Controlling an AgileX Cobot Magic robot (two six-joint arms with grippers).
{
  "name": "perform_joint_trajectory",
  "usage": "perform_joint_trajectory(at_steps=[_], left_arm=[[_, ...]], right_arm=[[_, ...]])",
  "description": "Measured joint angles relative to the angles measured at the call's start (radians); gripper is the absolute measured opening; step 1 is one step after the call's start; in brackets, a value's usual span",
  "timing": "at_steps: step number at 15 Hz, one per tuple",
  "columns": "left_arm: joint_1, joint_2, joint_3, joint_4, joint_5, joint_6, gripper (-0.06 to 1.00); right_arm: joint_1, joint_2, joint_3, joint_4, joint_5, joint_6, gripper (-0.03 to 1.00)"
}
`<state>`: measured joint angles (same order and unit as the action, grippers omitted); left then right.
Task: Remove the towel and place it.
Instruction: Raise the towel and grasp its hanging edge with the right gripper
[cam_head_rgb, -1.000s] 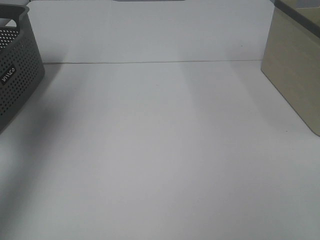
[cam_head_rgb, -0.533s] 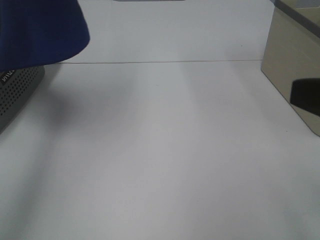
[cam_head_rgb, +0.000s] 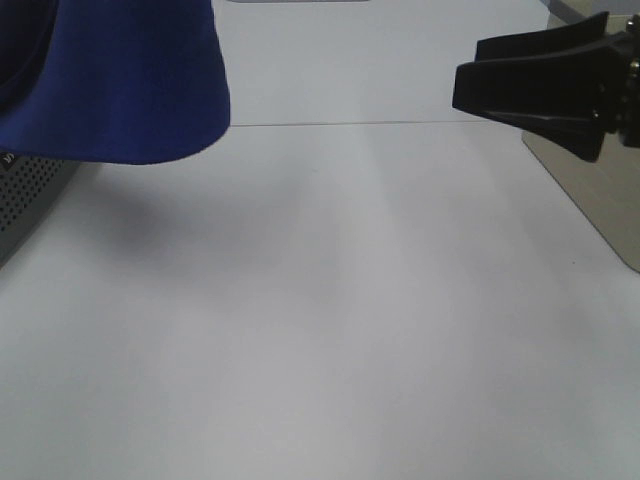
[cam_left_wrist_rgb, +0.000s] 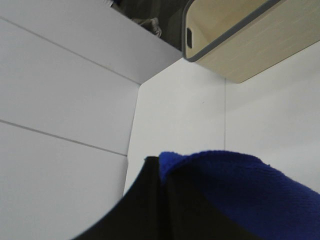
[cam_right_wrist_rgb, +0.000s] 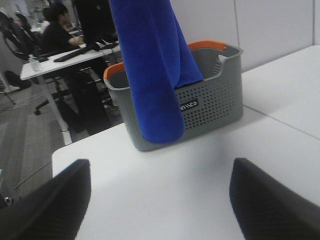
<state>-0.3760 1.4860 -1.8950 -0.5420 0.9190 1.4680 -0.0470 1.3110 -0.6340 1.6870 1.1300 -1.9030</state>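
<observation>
Scanning near to far, you get the white table (cam_head_rgb: 320, 360) filling the lower part of the high view.

Past it, your right gripper (cam_head_rgb: 466, 82) comes in at the upper right of the frame, black and pointing left, above the table. The right wrist view shows its 2 fingers (cam_right_wrist_rgb: 50, 200) spread wide, with only table between them. It grips nothing.

The beige box (cam_head_rgb: 590, 200) sits at the right edge of the frame, partly behind that gripper.

The towel (cam_head_rgb: 120, 80) is at the upper left of the high view, a royal-blue fold hanging in the air. It covers most of the grey basket (cam_head_rgb: 25, 190) at the left edge.

Your left gripper (cam_left_wrist_rgb: 159, 165) has its jaws pinched together on a bunch of that towel. Blue plush bulges out right beside the black fingers.

From the right wrist view, the towel hangs as 1 long doubled strip. Its rounded lower end hangs in front of the basket's perforated wall, just above the table. Another part of it runs down inside the orange rim. You can't tell whether the strip touches the wall.

Farthest back, a second white tabletop meets the table along a thin seam.
</observation>
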Motion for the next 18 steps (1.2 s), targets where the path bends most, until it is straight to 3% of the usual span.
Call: perform_joint_trajectory(at_steps=[2, 7, 10, 12, 15, 16, 18], left_arm=[[-0.053, 0.0, 0.0, -0.001, 0.012, 0.0, 0.0], [-0.094, 0.0, 0.0, -0.001, 0.025, -0.007, 0.0], [-0.094, 0.0, 0.0, -0.001, 0.027, -0.04, 0.0], [-0.094, 0.0, 0.0, -0.001, 0.027, -0.044, 0.0], [-0.094, 0.0, 0.0, 0.023, 0.027, -0.047, 0.0], [-0.094, 0.0, 0.0, 0.027, 0.027, -0.048, 0.0], [-0.094, 0.0, 0.0, 0.033, 0.027, -0.048, 0.0]], right_arm=[[0.091, 0.154, -0.08, 0.042, 0.028, -0.079, 0.75], [0.322, 0.428, -0.307, 0.049, -0.057, -0.112, 0.75], [0.387, 0.521, -0.41, 0.05, -0.038, -0.096, 0.75], [0.394, 0.538, -0.42, 0.049, 0.045, -0.073, 0.75], [0.393, 0.538, -0.423, 0.049, 0.074, -0.059, 0.73], [0.393, 0.538, -0.423, 0.048, 0.074, -0.058, 0.69], [0.393, 0.538, -0.423, 0.018, 0.074, -0.052, 0.44]])
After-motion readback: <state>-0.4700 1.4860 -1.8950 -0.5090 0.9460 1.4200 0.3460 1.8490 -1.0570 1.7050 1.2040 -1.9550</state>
